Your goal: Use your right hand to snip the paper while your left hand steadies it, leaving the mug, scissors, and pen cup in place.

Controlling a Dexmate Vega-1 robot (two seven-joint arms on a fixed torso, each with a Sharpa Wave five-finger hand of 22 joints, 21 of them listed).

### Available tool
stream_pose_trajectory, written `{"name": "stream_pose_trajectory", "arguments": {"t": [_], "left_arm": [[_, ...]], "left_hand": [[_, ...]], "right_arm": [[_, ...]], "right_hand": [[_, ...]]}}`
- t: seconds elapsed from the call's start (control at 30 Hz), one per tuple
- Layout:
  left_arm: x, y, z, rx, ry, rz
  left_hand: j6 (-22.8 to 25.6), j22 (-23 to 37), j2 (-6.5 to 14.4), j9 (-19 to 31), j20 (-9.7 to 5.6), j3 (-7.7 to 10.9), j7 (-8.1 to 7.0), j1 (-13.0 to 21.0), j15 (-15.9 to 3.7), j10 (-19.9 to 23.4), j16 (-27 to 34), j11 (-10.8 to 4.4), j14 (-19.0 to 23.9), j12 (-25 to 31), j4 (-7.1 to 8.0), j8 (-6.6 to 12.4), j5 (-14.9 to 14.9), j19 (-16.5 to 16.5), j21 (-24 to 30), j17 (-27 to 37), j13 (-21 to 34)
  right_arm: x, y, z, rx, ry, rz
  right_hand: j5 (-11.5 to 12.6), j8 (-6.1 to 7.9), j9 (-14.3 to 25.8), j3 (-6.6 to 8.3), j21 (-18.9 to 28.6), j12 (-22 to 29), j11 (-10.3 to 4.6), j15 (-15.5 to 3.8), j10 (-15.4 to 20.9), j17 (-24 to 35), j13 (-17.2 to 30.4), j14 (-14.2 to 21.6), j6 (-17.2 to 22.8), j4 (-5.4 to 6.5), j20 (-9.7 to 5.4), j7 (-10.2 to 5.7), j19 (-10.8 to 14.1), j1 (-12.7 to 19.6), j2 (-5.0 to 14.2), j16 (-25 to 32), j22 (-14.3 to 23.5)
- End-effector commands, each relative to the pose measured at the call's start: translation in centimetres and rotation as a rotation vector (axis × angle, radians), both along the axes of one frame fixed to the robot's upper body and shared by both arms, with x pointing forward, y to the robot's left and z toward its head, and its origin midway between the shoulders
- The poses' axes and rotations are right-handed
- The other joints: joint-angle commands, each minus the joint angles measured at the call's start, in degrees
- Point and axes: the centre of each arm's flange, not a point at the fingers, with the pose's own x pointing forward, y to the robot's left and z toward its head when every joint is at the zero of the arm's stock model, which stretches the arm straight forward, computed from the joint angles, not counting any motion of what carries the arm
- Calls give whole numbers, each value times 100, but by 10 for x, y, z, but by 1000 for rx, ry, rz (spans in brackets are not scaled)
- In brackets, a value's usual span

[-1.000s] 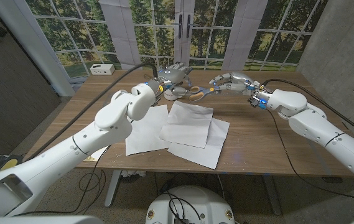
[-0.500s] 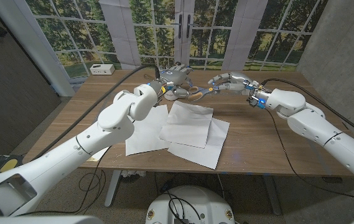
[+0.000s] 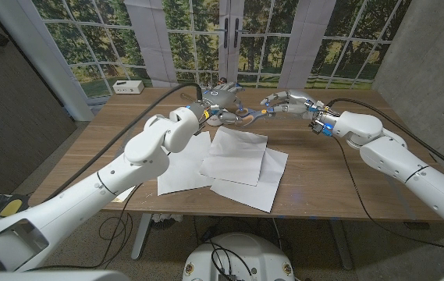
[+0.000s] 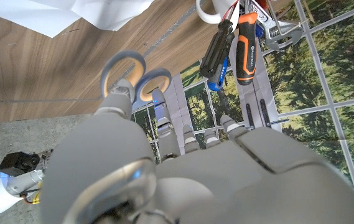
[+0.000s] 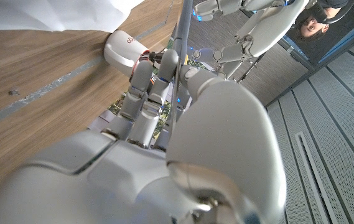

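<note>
Seen from the head camera, both robot arms reach to the far side of the wooden table, where the left hand and right hand hover near each other over a small cluster of objects; white sheets of paper lie overlapping at mid-table, apart from both hands. The left wrist camera adds what the overhead shot blurs: blue-handled scissors held up in the air just beyond that hand's fingers, which reach forward loosely spread with nothing visibly in them, and a pen cup holding an orange-handled tool. The right wrist view shows a white mug standing upright ahead of the right hand's fingers, which extend side by side; whether they touch the mug cannot be told, but they hold the scissors. A corner of paper appears in both wrist views.
</note>
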Motion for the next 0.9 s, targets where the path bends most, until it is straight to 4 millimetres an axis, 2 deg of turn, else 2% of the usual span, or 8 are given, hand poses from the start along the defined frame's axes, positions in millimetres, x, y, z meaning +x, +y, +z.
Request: {"name": "stream_pose_trajectory", "arguments": {"t": [0.03, 0.9], "left_arm": [[5, -4, -5, 14, -21, 13], [14, -12, -9, 19, -4, 12]], "left_hand": [[26, -7, 37, 15, -41, -17, 7, 22, -27, 47, 33, -7, -555, 51, -5, 39, -6, 14, 21, 4, 17], [25, -6, 40, -13, -67, -56, 21, -18, -37, 72, 46, -20, -495, 67, 17, 35, -22, 55, 30, 4, 18]], "right_arm": [[-2, 0, 2, 4, -4, 2], [-3, 1, 3, 12, -18, -6]], "right_hand": [[0, 1, 4, 39, 39, 1, -16, -633, 4, 4, 12, -42, 11, -5, -588, -6, -27, 17, 44, -12, 18], [-8, 4, -4, 45, 39, 7, 2, -632, 4, 4, 24, -46, 15, -9, -598, -8, -34, 18, 45, -11, 18]]}}
